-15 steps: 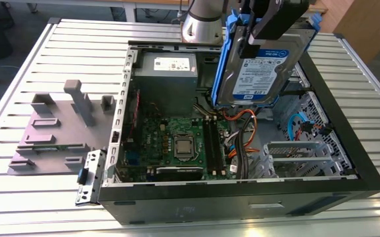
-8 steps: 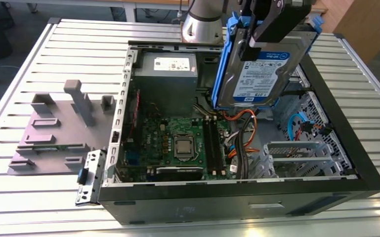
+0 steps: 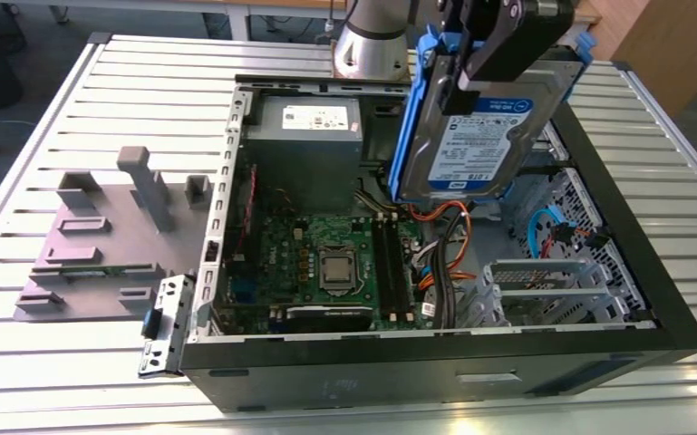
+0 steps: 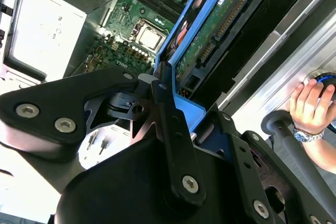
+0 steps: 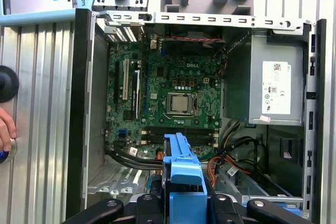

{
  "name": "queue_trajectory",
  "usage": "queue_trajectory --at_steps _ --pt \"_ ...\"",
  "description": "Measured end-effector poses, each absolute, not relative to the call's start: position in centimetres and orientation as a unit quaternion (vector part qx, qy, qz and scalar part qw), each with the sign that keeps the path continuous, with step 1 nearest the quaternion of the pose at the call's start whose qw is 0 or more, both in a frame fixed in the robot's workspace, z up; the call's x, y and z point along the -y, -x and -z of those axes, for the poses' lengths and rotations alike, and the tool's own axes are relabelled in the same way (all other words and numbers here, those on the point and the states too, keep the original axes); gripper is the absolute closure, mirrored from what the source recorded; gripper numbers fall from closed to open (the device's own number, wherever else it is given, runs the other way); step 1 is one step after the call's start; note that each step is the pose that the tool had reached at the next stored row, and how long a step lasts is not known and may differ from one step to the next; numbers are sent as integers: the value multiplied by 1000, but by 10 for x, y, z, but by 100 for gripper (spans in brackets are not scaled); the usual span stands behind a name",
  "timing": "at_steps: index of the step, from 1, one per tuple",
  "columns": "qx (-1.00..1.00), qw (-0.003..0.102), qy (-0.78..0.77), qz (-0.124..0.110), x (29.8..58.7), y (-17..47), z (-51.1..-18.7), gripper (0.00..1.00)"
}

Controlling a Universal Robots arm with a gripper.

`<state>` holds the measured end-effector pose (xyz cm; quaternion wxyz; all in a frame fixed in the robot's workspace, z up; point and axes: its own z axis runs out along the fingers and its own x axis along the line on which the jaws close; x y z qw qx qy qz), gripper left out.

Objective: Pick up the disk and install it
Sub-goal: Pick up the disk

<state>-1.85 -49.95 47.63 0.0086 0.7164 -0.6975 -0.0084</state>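
- Tool (image 3: pixel 475 80) is clamped on the blue carrier frame of the disk (image 3: pixel 469 136), holding it upright above the open computer case (image 3: pixel 445 367).
- The disk's white-and-blue label faces the exterior view.
- Below it are a power supply (image 3: pixel 305 136) with a white sticker, the motherboard (image 3: pixel 324 258) and orange cables (image 3: pixel 445 217).
- A person's hand (image 4: pixel 312 103) rests on the slatted worktop (image 3: pixel 33 118).

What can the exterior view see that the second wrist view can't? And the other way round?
Exterior view: the white-and-blue label on the disk, and a grey holder block beside the computer case. Second wrist view: the disk's green circuit board and a person's hand with a watch. Both: the gripper shut on the disk, and the motherboard inside the case.
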Motion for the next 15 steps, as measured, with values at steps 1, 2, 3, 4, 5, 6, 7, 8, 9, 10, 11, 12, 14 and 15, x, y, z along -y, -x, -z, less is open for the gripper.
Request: queue_trajectory --at_steps 1,2,3,4,5,6,7,8,9,10,11,12,14,15 --pt "698 9 -716 8 500 19 -476 63" --pt "698 9 -716 8 500 19 -476 63" --pt "698 9 -716 8 501 19 -476 63" --pt "698 9 -716 8 501 19 -476 63" --pt "698 9 -716 8 502 19 -476 63" --pt "698 9 -716 8 502 19 -476 63" --pt "698 9 -716 8 503 19 -476 63" --pt "698 9 -716 8 503 19 -476 63" --pt "698 9 -716 8 504 19 -476 63" --pt "698 9 -716 8 504 19 -476 63" --pt "698 9 -716 8 505 19 -476 63" --pt "698 9 -716 8 505 19 -476 63" --pt "698 9 -716 8 506 19 -476 63" --pt "698 9 -716 8 507 19 -476 63"
